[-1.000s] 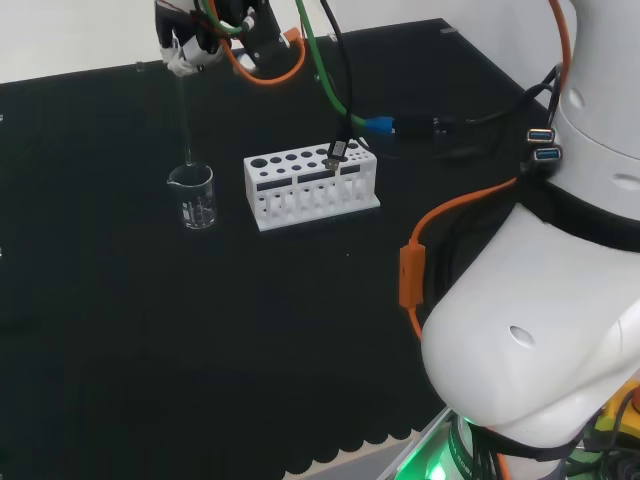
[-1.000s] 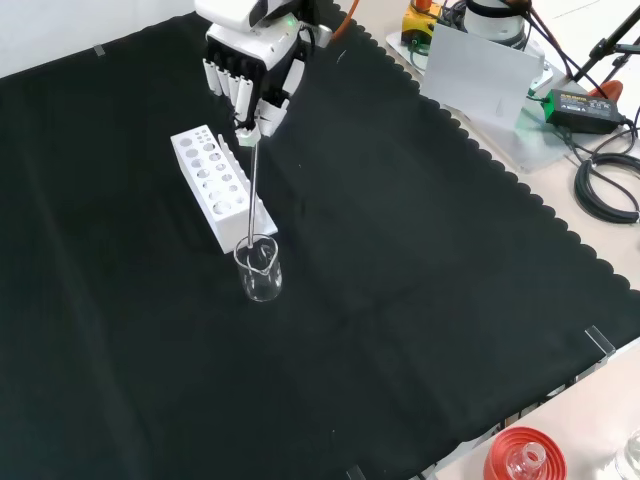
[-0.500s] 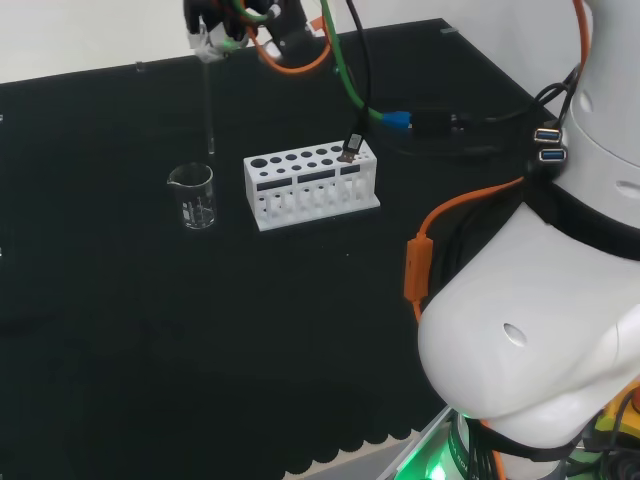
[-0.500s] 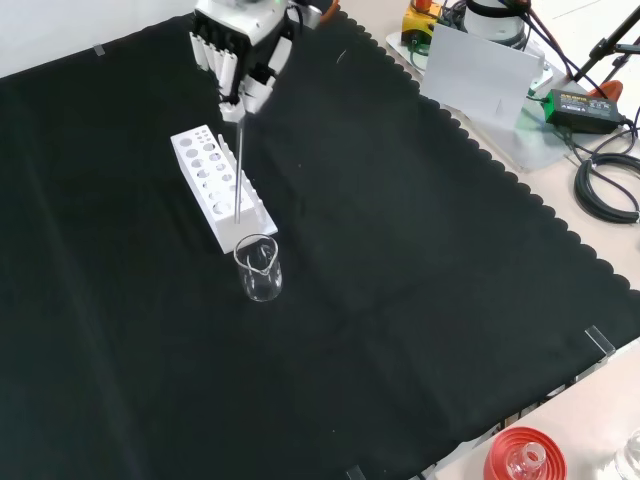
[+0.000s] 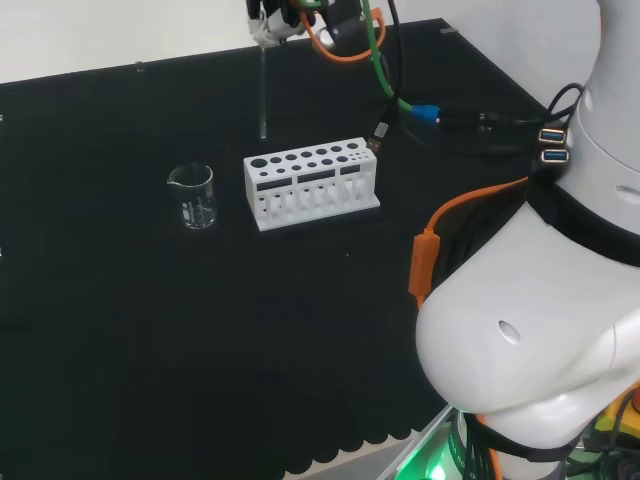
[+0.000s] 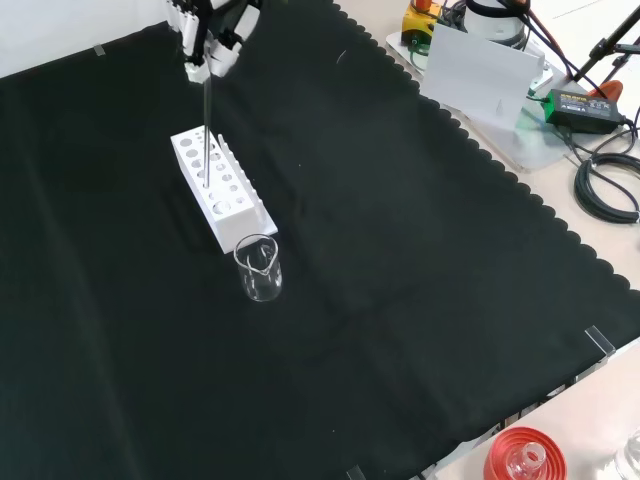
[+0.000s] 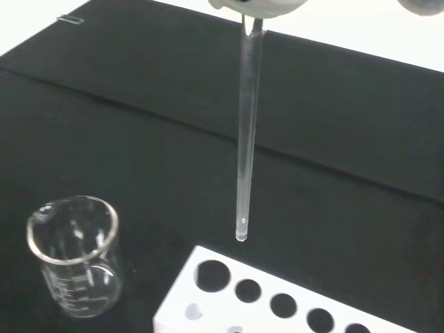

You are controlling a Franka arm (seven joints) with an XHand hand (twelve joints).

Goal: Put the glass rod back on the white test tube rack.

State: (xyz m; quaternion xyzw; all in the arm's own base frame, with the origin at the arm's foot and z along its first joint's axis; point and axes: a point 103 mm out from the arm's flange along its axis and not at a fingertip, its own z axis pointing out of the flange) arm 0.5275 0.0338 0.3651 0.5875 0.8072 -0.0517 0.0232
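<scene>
A clear glass rod (image 5: 262, 90) hangs upright from the hand (image 5: 268, 18) at the head view's top edge, the fingers pinching its upper end. The front view shows the hand (image 6: 205, 30) at the top with the rod (image 6: 206, 130) reaching down over the white test tube rack (image 6: 222, 186). In the wrist view the rod (image 7: 246, 139) ends just above the rack (image 7: 291, 309), near the end hole, with a small gap. In the head view the rack (image 5: 311, 183) stands mid-cloth with the rod's tip above its left end.
A clear glass beaker (image 5: 192, 196) stands left of the rack in the head view, shown as the beaker (image 6: 259, 268) below it in the front view and the beaker (image 7: 73, 253) in the wrist view. A red ribbed stand (image 6: 524, 457) sits at the front view's bottom right. Cables (image 5: 440, 118) lie behind the rack.
The hand has lifted the rod out of the beaker and carried it rightward in the head view, from above the beaker to above the rack's left end.
</scene>
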